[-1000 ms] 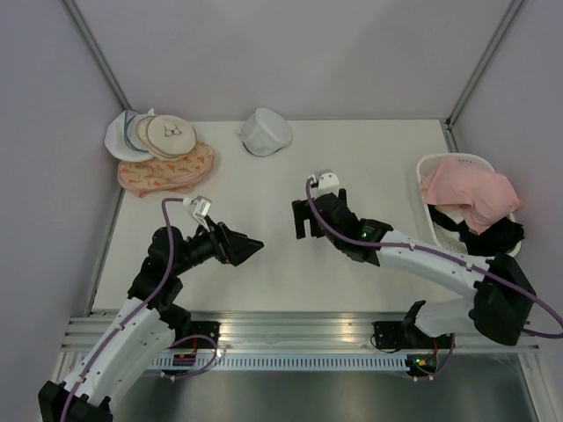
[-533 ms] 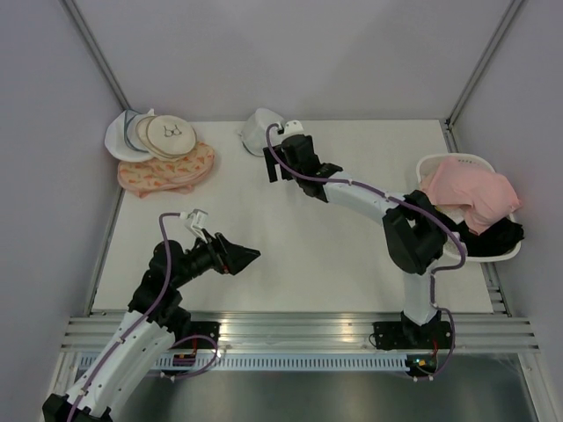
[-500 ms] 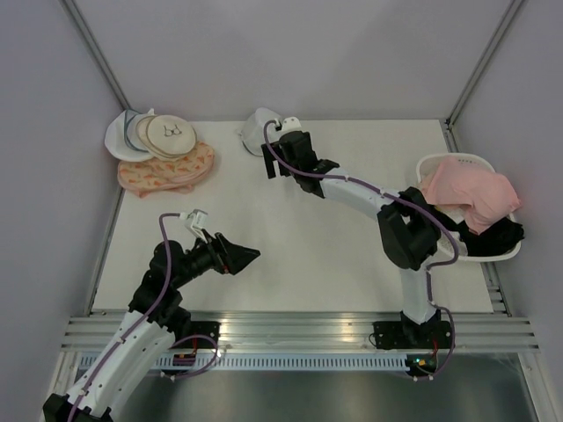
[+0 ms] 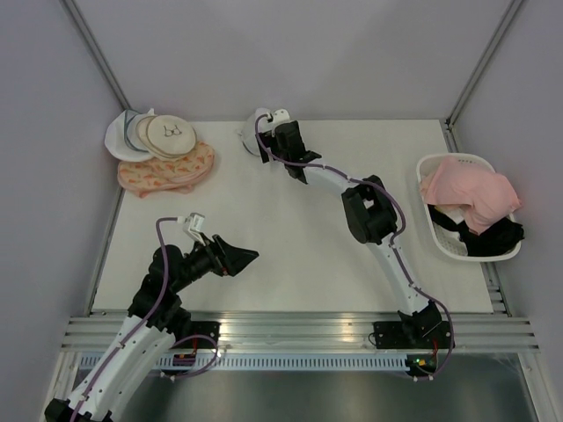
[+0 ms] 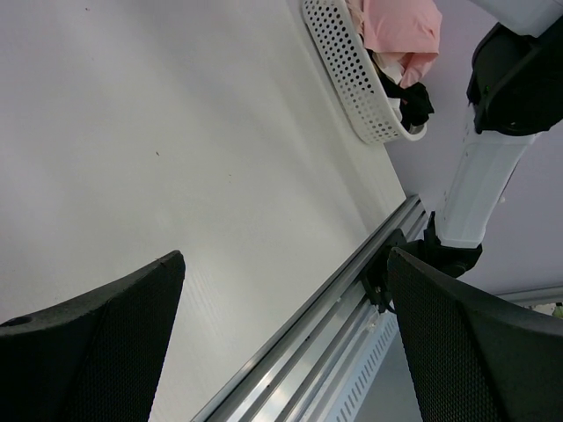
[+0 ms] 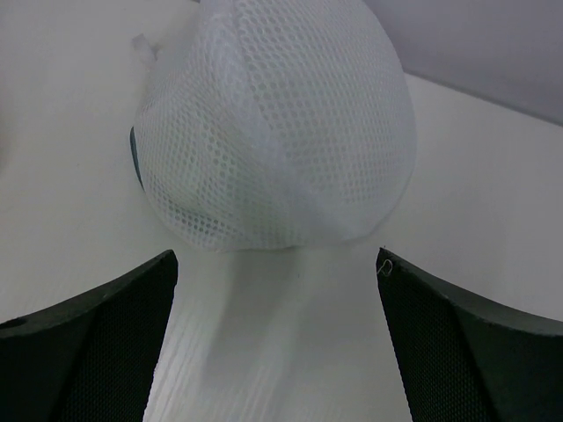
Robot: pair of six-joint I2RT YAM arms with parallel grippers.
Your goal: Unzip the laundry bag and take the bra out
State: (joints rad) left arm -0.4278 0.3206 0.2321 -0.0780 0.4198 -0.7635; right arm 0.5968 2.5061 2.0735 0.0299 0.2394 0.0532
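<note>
White mesh forms the bag [image 6: 273, 123], a domed pouch resting on the table [image 4: 290, 229] at the 12 o'clock edge in the top view, just left of centre; the right gripper [image 6: 275, 264] hovers just short of it, jaws released and spread wide with nothing between them; the left gripper [image 4: 237, 257] sits at 7 o'clock, well apart from the bag, jaws likewise released and empty, aimed toward 3 o'clock; the bra cannot be seen and is judged to lie inside the closed bag, since the mesh bulges but shows no colour through it; a short stretch of grey-blue zipper [image 6: 136, 158] shows at the bag's 9 o'clock side in the right wrist view; a small pale tab [image 6: 141, 42] at 10 o'clock may be the pull, though this cannot be confirmed; the step in hand is judged to be the approach for a first hold; to do it well, locate the pull before closing; pinch mesh only, low on the dome near the rim, so the padded cup inside is not clamped with it; bring the left gripper across to anchor the opposite side, because soft mesh will likely slide and crumple if pulled by one gripper alone; draw the slider along the rim's curve, not straight across; keep clear of the discs [image 4: 167, 134] at 10 o'clock and the basket [image 4: 435, 161] at 3 o'clock.
</note>
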